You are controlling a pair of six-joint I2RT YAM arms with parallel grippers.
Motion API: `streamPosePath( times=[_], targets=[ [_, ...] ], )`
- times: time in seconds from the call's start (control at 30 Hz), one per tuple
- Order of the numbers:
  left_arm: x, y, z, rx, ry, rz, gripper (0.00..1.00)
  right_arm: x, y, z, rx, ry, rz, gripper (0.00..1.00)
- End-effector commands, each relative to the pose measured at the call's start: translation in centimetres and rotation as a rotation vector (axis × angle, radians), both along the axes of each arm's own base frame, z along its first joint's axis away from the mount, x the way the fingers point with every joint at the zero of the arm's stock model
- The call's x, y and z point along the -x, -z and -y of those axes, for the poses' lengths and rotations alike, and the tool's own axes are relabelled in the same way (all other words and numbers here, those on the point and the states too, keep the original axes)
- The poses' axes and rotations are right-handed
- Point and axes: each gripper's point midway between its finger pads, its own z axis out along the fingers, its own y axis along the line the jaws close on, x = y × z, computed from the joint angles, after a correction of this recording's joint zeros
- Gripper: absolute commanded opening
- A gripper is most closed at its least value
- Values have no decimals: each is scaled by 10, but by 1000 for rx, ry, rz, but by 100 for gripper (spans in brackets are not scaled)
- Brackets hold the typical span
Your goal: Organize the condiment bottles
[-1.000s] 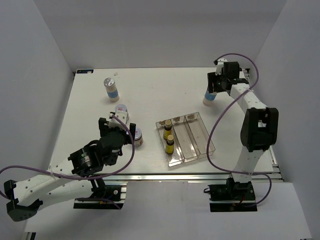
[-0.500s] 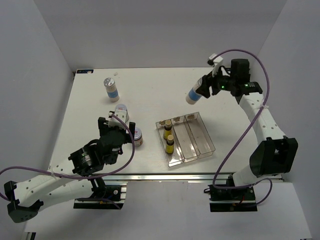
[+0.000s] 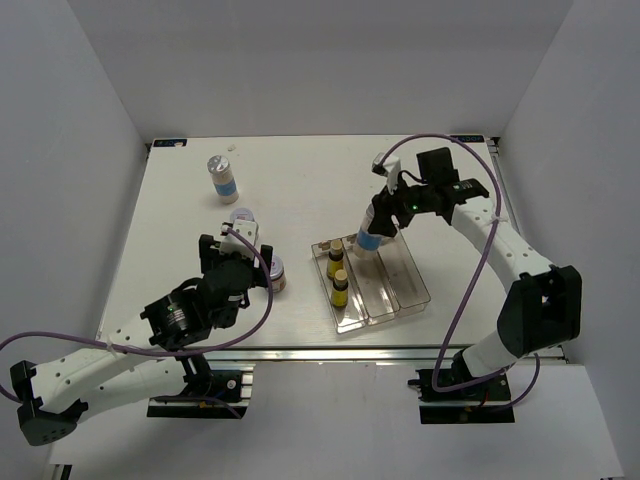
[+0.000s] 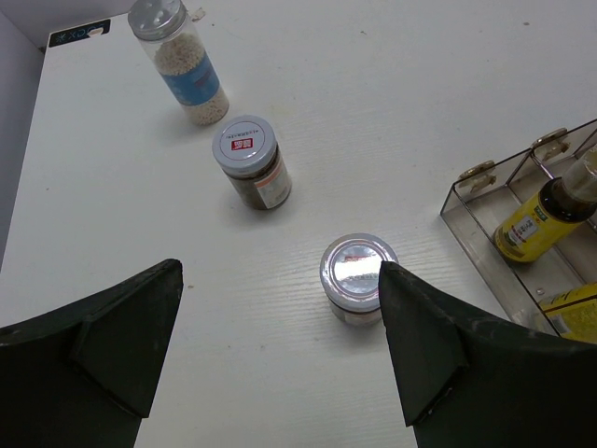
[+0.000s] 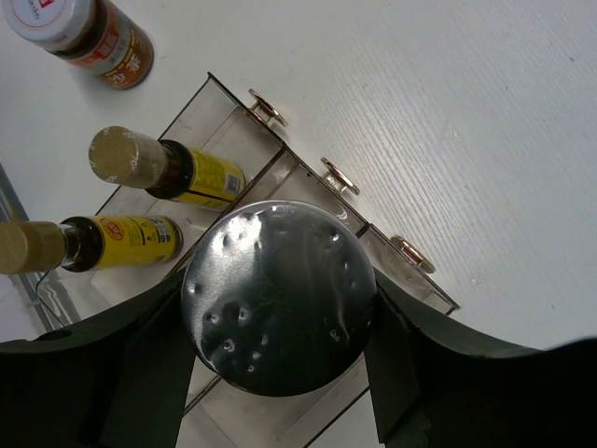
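Right gripper (image 3: 383,218) clasped one white bottle (image 3: 368,240) above the three-slot tray (image 3: 412,288); left gripper (image 4: 280,275) stood wide, holding nothing, well above the table, short of a brown jar (image 4: 359,278). Counts: two white bottles, the second (image 4: 182,65) standing far-left; two brown jars, the other (image 4: 252,166) between them; two yellow bottles (image 5: 168,170) in the left slot. Right wrist view showed only the held bottle's cap; left wrist view cut off one yellow bottle

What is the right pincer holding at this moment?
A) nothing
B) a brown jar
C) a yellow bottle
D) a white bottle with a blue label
D: the right pincer grips the white bottle, blue label visible from above, silver cap between its fingers.
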Motion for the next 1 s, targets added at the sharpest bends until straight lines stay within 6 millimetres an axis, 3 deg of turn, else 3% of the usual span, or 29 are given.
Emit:
streamPosePath(
  times=[0.0, 0.17, 0.23, 0.33, 0.37, 0.47, 0.57, 0.67, 0.97],
  targets=[
    [-1, -4, 0, 24, 2, 10, 95, -4, 8, -3, 12, -14, 16, 0],
    [-1, -3, 0, 17, 0, 7, 95, -4, 28, -17, 54, -27, 17, 0],
    [-1, -2, 0, 17, -3, 7, 95, -4, 36, -23, 87, -26, 31, 5],
    [-1, -2, -1, 16, -4, 6, 95, -3, 42, -28, 101, -24, 41, 27],
    [-1, -2, -1, 18, -4, 8, 95, -5, 42, -29, 98, -21, 47, 44],
    [-2, -1, 1, 19, -3, 7, 95, -4, 40, -27, 95, -10, 62, 74],
    [-5, -4, 4, 40, -3, 7, 96, -2, 29, -25, 89, 0, 92, 88],
    [-16, -2, 19, 64, 39, -26, 97, -1, 9, -22, 72, 16, 140, 89],
    [-71, -17, 19, 218, -1, -91, 95, 9, -65, 0, -4, 170, 298, 89]
  ],
)
